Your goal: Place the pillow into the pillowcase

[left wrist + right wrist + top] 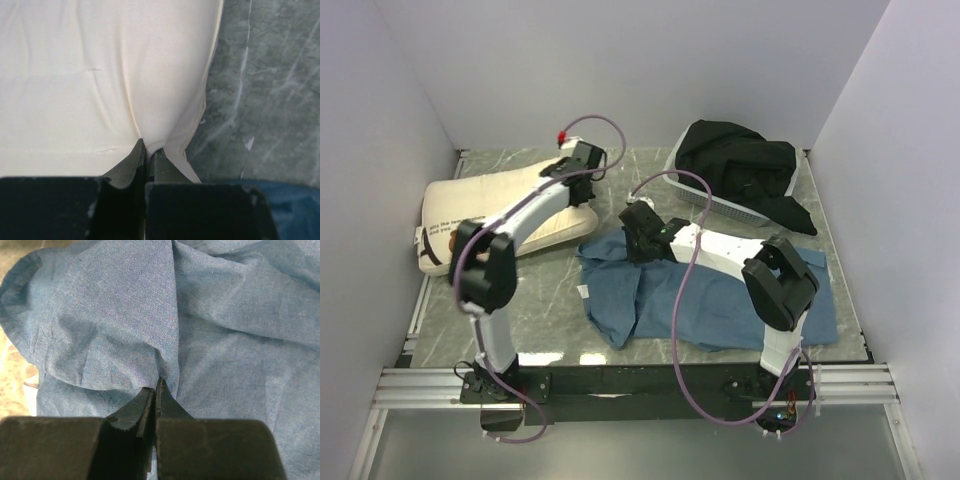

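Note:
The cream-white pillow (480,195) lies at the left of the table, its black text at the near left end. My left gripper (582,192) is at the pillow's right edge. In the left wrist view that gripper (146,150) is shut on a pinch of the pillow (100,75) cover near its seam. The dusty-blue pillowcase (710,295) lies wrinkled in the middle and right of the table. My right gripper (636,246) is at its far left corner. Seen from the right wrist, this gripper (156,387) is shut on a raised fold of the pillowcase (215,315).
A white basket (720,205) holding a black garment (740,165) stands at the back right. White walls close in three sides. The grey marbled tabletop (270,75) shows beside the pillow, with a strip of the pillowcase (290,192) just below it.

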Available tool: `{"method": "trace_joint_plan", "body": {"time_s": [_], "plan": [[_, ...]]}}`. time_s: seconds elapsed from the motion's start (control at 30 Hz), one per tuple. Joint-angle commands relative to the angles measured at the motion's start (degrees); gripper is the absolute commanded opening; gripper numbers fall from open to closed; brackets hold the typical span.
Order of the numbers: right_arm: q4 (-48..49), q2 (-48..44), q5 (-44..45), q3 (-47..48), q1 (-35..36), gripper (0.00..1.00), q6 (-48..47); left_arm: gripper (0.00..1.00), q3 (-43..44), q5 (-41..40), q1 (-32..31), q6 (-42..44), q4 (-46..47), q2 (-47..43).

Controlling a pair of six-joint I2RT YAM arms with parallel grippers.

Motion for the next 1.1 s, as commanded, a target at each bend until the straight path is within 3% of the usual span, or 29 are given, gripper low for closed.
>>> {"method": "trace_joint_plan", "body": {"time_s": [0.0,0.33,0.47,0.67,1.07], "plan": [[1.7,-2.18,-3.85,0.95,-1.52,0.01,-0.01,0.01,-5.55,3.37,2.58,-1.63,0.14,-15.64],[-2.51,4.05,-8.68,12.45,-4.42,0.01,-0.45,0.01,-25.94,14.8,3.55,-3.91,-0.12,-42.65],[-3.13,6.17,-10.45,16.32,-6.27,0.01,-0.27,0.01,-33.93,19.11,3.11,-3.3,-4.15,-51.7],[-4.36,9.16,-13.17,21.34,-9.08,0.01,0.08,0.01,-38.34,21.66,2.85,-3.03,-9.7,-64.35],[-4.98,11.18,-14.41,26.08,-10.14,0.0,0.08,0.01,-44.32,29.41,2.67,-6.02,-10.41,-68.07]]}}
